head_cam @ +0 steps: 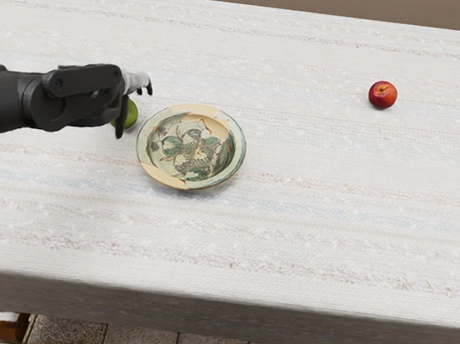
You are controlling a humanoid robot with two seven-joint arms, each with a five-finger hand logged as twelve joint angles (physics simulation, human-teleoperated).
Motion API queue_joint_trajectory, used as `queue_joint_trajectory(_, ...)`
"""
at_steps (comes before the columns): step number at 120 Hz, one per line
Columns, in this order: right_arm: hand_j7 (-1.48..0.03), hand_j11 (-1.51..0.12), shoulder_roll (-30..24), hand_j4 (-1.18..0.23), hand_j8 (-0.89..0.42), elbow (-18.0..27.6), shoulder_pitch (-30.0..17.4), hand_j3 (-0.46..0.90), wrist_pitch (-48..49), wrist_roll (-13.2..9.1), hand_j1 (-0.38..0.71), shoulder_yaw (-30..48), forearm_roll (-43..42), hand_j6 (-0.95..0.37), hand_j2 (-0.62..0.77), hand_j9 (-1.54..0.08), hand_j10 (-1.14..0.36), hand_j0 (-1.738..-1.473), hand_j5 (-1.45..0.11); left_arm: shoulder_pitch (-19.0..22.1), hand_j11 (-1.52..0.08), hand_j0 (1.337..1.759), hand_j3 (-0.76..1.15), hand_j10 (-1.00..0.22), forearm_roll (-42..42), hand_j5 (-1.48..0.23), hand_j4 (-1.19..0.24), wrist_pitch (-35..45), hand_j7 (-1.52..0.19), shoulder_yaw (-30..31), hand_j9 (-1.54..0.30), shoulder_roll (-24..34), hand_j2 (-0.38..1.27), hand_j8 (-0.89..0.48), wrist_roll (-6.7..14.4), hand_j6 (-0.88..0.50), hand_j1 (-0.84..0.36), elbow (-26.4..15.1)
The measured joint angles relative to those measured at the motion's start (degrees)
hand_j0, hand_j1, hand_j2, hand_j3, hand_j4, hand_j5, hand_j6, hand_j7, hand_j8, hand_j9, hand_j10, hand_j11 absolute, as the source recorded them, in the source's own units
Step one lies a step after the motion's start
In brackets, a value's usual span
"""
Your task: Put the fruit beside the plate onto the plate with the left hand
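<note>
Left hand (pixel 97 95) is curled round the green fruit (pixel 131 115), thumb on near side, fingers (pixel 142 86) over far side (fruit mostly hidden). Fruit sits low, just left of the patterned plate (pixel 156 121), not on it. Red fruit (pixel 382 94) is well apart, far right on the counter (pixel 306 232).

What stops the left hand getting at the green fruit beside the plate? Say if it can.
Probably yes, nothing does. The left hand is right over the green fruit, partly covering it, and the plate lies beside the fruit, not between them. Whether it grips is unclear.
</note>
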Motion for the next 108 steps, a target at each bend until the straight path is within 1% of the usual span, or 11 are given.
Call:
queue_joint_trajectory(10, -0.04, -0.04, 0.0, -0.03, -0.03, 0.0, 0.0, 0.0, 0.0, 0.0, -0.31, 0.0, 0.0, -0.03, -0.01, -0.04, -0.03, -1.658, -0.04, 0.0, -0.33, 1.658, 0.0, -0.25, 0.0, -0.33, -0.25, 2.5, -0.33, -0.1, -0.33, -0.1, 0.05, -0.25, -0.1, -0.25, 0.05, 0.0)
queue_joint_trajectory(24, -0.04, -0.04, 0.0, -0.03, -0.03, 0.0, 0.0, 0.0, 0.0, 0.0, -0.31, 0.0, 0.0, -0.03, -0.01, -0.04, -0.03, -1.658, -0.04, 0.3, -0.33, 1.658, 0.0, -0.25, 0.0, -0.33, -0.25, 3.9, -0.33, -0.1, -0.33, -0.1, 0.05, -0.25, -0.1, -0.25, 0.05, 0.1)
queue_joint_trajectory(61, -0.04, -0.04, 0.0, -0.03, -0.03, 0.0, 0.0, 0.0, 0.0, 0.0, -0.31, 0.0, 0.0, -0.03, -0.01, -0.04, -0.03, -1.658, -0.04, 0.9, -0.33, 1.658, 0.0, -0.25, 0.0, -0.33, -0.25, 3.2, -0.33, 0.1, -0.33, -0.1, 0.05, -0.25, 0.0, -0.26, 0.05, -0.2)
queue_joint_trajectory(108, -0.04, -0.04, 0.0, -0.03, -0.03, 0.0, 0.0, 0.0, 0.0, 0.0, -0.31, 0.0, 0.0, -0.03, -0.01, -0.04, -0.03, -1.658, -0.04, 1.2, -0.43, 1.658, 0.0, -0.33, -1.5, -0.43, -0.33, 2.9, -0.43, 0.1, -0.43, 0.0, 0.07, -0.33, 0.6, -0.33, -0.05, -0.2)
